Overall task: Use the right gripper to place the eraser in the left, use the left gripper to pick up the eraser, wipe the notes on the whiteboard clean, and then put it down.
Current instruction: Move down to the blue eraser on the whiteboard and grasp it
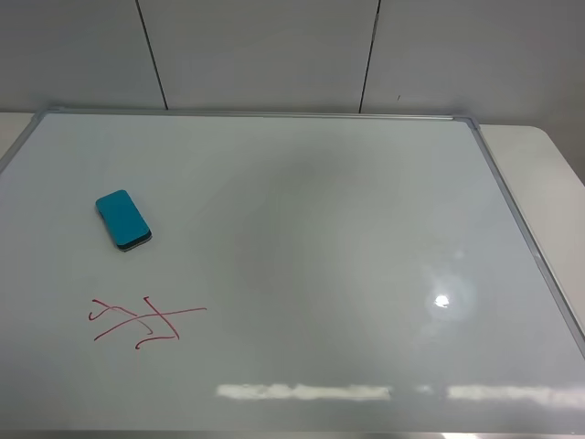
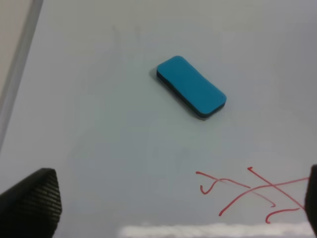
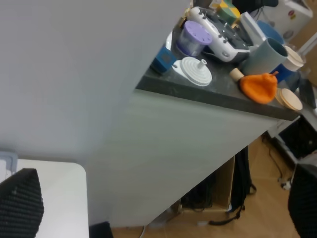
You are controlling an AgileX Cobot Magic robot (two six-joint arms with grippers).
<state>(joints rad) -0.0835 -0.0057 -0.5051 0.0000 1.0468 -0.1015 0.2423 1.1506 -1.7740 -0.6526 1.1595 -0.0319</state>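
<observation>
Black left jaws hang wide apart above the whiteboard [image 2: 99,124], facing the eraser [image 2: 191,87].

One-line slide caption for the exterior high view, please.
Teal-blue rounded eraser block lies on the glossy white, silver-framed whiteboard, apart from the red scribbled marker notes nearer the camera.

Bright, even overhead light. The whiteboard [image 1: 302,210] shows a small round glare spot toward four o'clock and streaky white reflections along its six o'clock edge. A broad, soft grey shadow dulls its middle. The eraser [image 1: 122,219] casts only a faint shadow.
</observation>
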